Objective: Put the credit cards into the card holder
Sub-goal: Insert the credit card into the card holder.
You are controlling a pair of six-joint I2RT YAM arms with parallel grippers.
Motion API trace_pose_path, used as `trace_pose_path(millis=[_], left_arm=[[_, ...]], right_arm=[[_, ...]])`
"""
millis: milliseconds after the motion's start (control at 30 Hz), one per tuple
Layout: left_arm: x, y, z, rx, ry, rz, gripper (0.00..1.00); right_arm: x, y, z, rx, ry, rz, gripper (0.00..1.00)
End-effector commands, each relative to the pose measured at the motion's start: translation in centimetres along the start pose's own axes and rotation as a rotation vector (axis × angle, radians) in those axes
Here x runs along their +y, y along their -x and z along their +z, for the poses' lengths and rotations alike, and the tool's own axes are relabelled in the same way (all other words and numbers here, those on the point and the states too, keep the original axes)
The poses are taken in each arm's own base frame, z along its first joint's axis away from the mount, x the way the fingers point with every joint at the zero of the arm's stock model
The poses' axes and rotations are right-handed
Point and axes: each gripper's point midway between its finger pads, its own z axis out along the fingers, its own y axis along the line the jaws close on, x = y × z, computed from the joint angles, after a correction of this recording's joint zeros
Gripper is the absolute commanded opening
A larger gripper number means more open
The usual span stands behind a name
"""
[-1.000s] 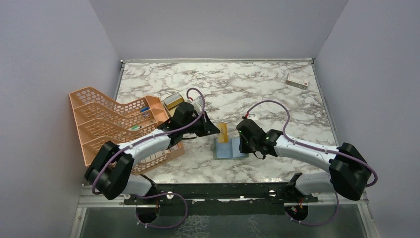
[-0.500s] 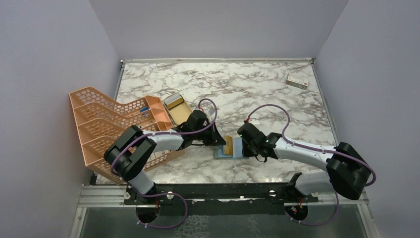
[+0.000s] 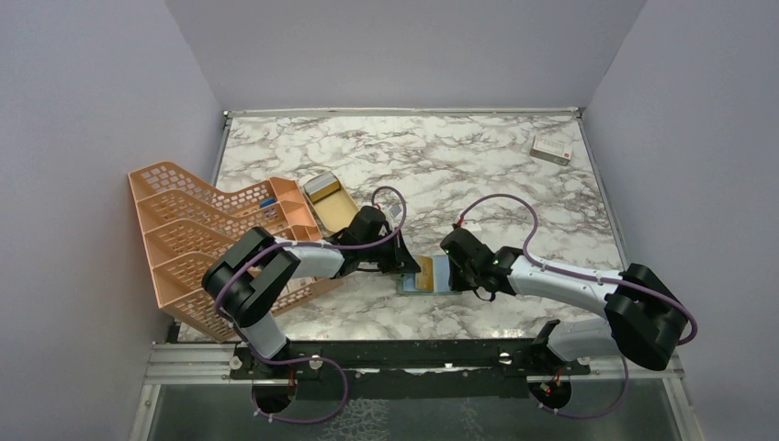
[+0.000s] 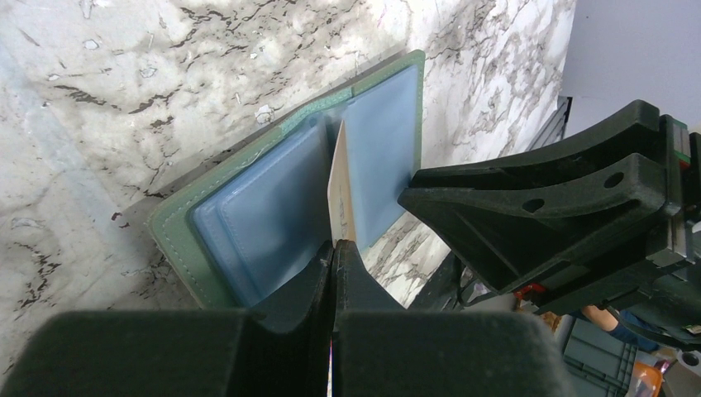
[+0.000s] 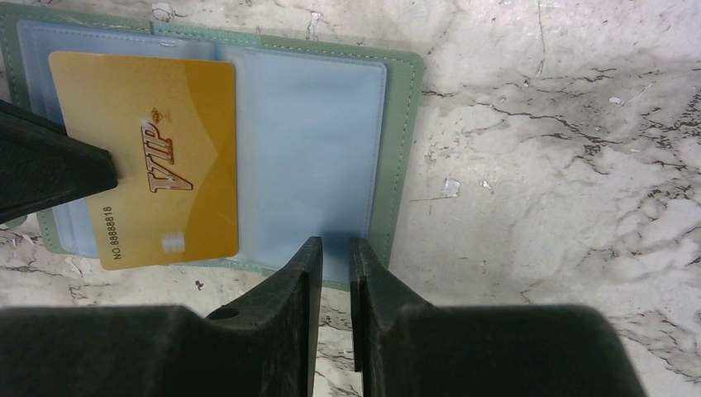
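Bright, even overhead light; soft shadows; nearest foregrounds blurred.

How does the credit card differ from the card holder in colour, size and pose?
The credit card is gold-orange with VIP print; the card holder is pale blue inside with a green rim. The card covers about half of the open holder. The left gripper pinches the card over the holder; the holder lies open on the table. Both are flat, round-cornered rectangles.
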Motion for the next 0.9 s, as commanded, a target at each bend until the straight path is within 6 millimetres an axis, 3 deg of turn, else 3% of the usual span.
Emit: trace_pose_path(millis=[0,533,867], left_arm=[[0.6,-1.2,0.5,0.042,-0.003,0.003,0.0],[2.2,-1.6,1.8,0.043,0.06,-0.042,0.0],[3.1,-0.8,2.1,-0.003,0.102,-0.042,0.0]], right_arm=[[0.0,0.5,0.2,-0.031,-0.012,0.018,0.18],[0.1,0.4,0.3,-0.031,-0.004,0.024,0.18],[0.0,0.0,0.3,-0.025,-0.001,0.027,0.17]])
